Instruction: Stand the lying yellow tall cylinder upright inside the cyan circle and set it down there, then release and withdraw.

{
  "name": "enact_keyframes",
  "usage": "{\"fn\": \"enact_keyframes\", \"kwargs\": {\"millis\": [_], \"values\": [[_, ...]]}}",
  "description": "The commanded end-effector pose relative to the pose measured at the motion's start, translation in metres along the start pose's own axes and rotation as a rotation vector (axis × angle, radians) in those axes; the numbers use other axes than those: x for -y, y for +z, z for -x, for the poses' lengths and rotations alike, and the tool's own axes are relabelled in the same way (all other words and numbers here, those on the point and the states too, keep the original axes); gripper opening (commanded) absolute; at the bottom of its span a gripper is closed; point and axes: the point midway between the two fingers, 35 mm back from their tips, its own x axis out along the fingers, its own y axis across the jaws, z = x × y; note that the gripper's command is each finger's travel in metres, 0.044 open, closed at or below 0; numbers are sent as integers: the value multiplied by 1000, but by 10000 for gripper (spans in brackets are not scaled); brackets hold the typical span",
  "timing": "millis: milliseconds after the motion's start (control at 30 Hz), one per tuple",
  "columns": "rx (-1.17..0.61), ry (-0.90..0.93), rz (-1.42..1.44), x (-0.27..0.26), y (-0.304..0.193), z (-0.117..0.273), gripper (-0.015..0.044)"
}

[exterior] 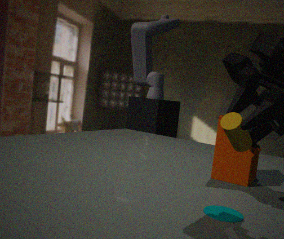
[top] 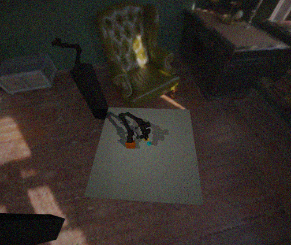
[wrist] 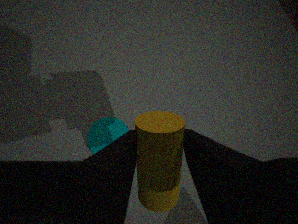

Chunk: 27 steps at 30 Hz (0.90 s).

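Yellow cylinder (exterior: 238, 135) (wrist: 159, 162) is hanging tilted above the counter (top: 144, 173) (exterior: 96, 180) (wrist: 210, 65), near the cyan circle (top: 149, 143) (exterior: 222, 214) (wrist: 102, 136), not on it. Gripper (top: 146, 138) (exterior: 249, 127) (wrist: 159, 136) is pinching it by the sides. Probably light, stiff, maybe slick; smooth round wall could be rolling in the pads, so side grip well above the base is making sense. Orange block (top: 130, 144) (exterior: 231, 163) is standing apart.

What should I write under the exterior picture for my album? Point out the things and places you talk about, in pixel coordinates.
Tilted yellow cylinder (exterior: 237, 135) (wrist: 159, 162), held above the table near a flat cyan circle (top: 149, 143) (exterior: 223, 214) (wrist: 104, 136).
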Motion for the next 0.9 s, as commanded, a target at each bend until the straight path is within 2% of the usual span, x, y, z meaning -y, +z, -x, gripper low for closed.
{"fn": "enact_keyframes", "kwargs": {"millis": [0, 867], "values": [[22, -8, -7, 2, -3, -2, 105], [193, -4, -48, 2, -3, 0, 105]]}}
